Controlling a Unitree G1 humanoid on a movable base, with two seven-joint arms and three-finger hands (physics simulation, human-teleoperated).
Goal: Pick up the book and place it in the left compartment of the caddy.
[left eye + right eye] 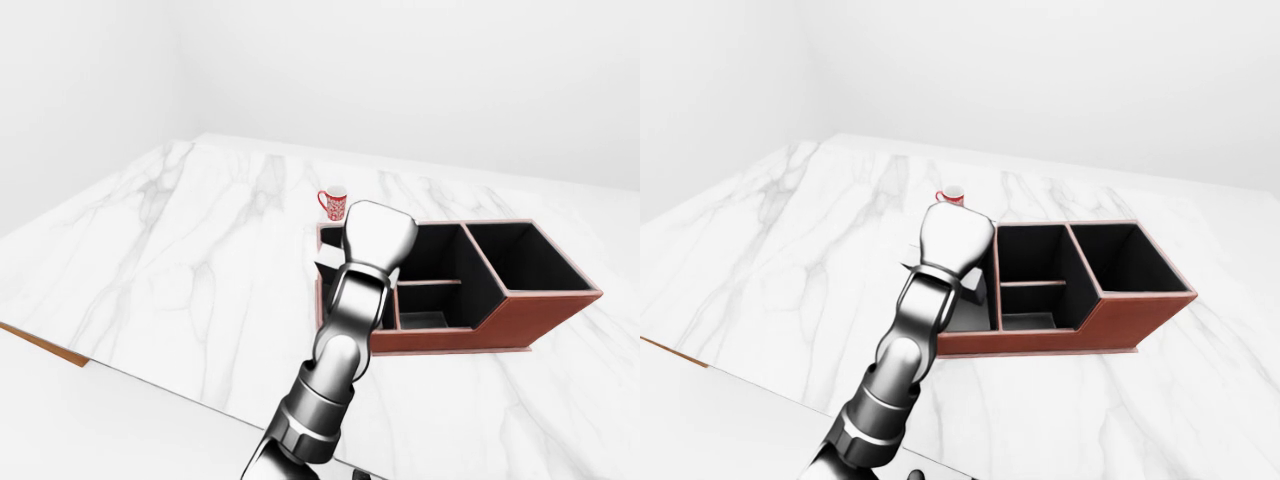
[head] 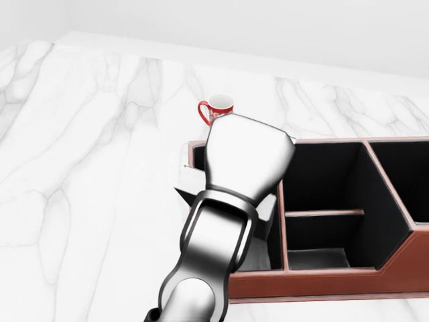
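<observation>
Book in caddy's left compartment, under left hand | grip: cannot tell | other compartments empty

A wide white marble counter with grey veins fills most of the room's lower half and runs up to plain, pale walls. In the left-eye view a thin brown edge shows under the slab at the lower left, and below it lies a flat white floor. The light is even and soft, with faint shadows on the stone. The walls meet in a dim corner at the upper left
</observation>
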